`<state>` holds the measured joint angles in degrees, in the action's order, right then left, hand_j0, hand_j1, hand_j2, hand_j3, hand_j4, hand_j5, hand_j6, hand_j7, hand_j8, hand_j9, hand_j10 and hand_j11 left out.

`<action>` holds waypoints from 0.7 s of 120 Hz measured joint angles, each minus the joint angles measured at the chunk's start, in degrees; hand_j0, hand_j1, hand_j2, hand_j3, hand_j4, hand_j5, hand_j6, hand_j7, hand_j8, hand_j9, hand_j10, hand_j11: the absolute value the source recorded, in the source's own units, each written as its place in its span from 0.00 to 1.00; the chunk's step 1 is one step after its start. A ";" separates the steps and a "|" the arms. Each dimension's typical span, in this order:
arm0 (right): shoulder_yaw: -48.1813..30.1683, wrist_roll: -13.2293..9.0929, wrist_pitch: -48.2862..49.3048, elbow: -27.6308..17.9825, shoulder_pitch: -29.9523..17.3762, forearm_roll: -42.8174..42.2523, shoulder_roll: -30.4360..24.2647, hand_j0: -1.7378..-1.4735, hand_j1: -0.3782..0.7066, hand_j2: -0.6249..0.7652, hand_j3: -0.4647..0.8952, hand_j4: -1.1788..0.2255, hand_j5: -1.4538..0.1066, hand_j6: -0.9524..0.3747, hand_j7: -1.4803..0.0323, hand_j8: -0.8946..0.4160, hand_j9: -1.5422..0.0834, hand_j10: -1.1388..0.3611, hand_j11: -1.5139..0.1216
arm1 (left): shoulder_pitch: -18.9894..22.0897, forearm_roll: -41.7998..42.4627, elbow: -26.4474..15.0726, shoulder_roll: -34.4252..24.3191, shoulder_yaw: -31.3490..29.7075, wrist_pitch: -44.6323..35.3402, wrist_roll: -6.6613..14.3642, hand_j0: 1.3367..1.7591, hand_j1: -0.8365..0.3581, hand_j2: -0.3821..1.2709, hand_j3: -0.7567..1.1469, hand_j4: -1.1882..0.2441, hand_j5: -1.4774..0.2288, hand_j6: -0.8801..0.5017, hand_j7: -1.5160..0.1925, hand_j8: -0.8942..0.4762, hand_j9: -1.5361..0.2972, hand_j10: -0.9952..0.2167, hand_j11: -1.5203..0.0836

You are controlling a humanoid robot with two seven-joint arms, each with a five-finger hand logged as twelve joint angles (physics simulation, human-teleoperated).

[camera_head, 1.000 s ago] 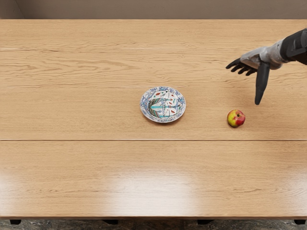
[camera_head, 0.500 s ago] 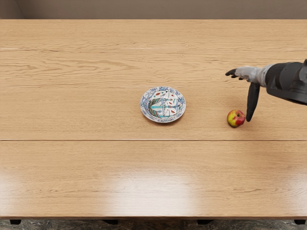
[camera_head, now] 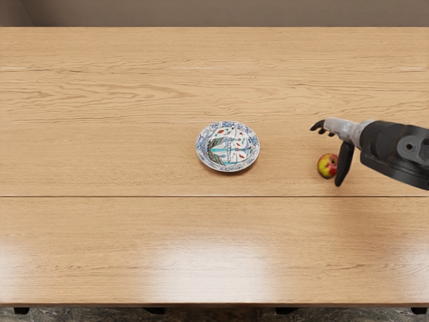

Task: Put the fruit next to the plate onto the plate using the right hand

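Since the head view is all I have, I work from it alone: the apple point(camera_head: 327, 165) sits on the table point(camera_head: 134, 221) well to the right of the plate point(camera_head: 203, 149), with bare wood between them. My right hand point(camera_head: 340, 129) comes in from the right edge and hangs by the apple, holding nothing. Its fingers point(camera_head: 320, 125) are apart and reach left, and its thumb point(camera_head: 344, 164) points down along the apple's right side; I cannot tell whether it touches the skin. The left arm does not show. I judge the apple light, firm and round, with a smooth, slick skin, so it should bear a steady squeeze but will roll if nudged from one side only. I would take it around its widest part, thumb on the right flank and fingers on the left, closing both sides together before lifting. The plate looks shallow and breakable, so I would set the apple near its middle gently, not drop it.
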<state>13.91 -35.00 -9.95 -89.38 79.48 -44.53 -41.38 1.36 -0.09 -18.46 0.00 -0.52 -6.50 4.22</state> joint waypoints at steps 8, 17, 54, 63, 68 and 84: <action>0.16 0.00 -0.89 -0.52 -0.13 -1.26 0.02 0.30 0.20 0.43 0.34 0.72 0.80 0.59 0.84 0.56 0.82 0.65 0.80 | 0.04 0.00 0.00 0.00 0.00 0.00 0.00 0.76 0.99 0.23 0.40 0.83 0.87 0.64 0.89 0.65 0.84 0.82 0.95; 0.63 0.00 -2.85 -1.18 -0.60 -3.00 0.12 0.30 0.22 0.43 0.34 0.71 0.79 0.58 0.83 0.55 0.81 0.64 0.79 | 0.05 0.00 0.00 0.00 0.00 0.00 0.00 0.76 0.99 0.23 0.40 0.83 0.87 0.64 0.89 0.65 0.84 0.82 0.95; 3.41 0.00 -8.04 -2.14 -2.20 -6.02 1.59 0.30 0.24 0.42 0.34 0.70 0.77 0.56 0.81 0.53 0.79 0.63 0.77 | 0.05 0.00 0.00 0.00 0.00 0.00 0.00 0.76 0.99 0.23 0.40 0.83 0.87 0.64 0.89 0.65 0.84 0.82 0.95; 3.86 0.00 -8.24 -2.12 -2.27 -6.14 2.06 0.30 0.25 0.42 0.34 0.69 0.76 0.56 0.80 0.52 0.78 0.62 0.76 | 0.00 0.00 0.00 0.00 0.00 0.00 0.00 0.76 0.99 0.23 0.40 0.83 0.87 0.64 0.89 0.65 0.84 0.82 0.95; 4.00 0.00 -8.32 -2.08 -2.28 -6.17 2.21 0.30 0.25 0.42 0.34 0.69 0.76 0.56 0.80 0.52 0.78 0.62 0.76 | 0.04 0.00 0.00 0.00 0.00 0.00 0.00 0.76 0.99 0.23 0.40 0.83 0.87 0.64 0.89 0.65 0.84 0.82 0.95; 4.50 0.00 -8.44 -1.82 -2.37 -6.30 2.47 0.30 0.26 0.42 0.34 0.68 0.75 0.55 0.79 0.52 0.78 0.61 0.76 | 0.01 0.00 0.00 0.00 0.00 0.00 0.00 0.76 0.99 0.23 0.40 0.83 0.87 0.64 0.89 0.65 0.84 0.82 0.95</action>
<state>18.41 -35.00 -18.39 -91.20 77.11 -50.83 -38.90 1.37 -0.09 -18.46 0.00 -0.52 -6.50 4.22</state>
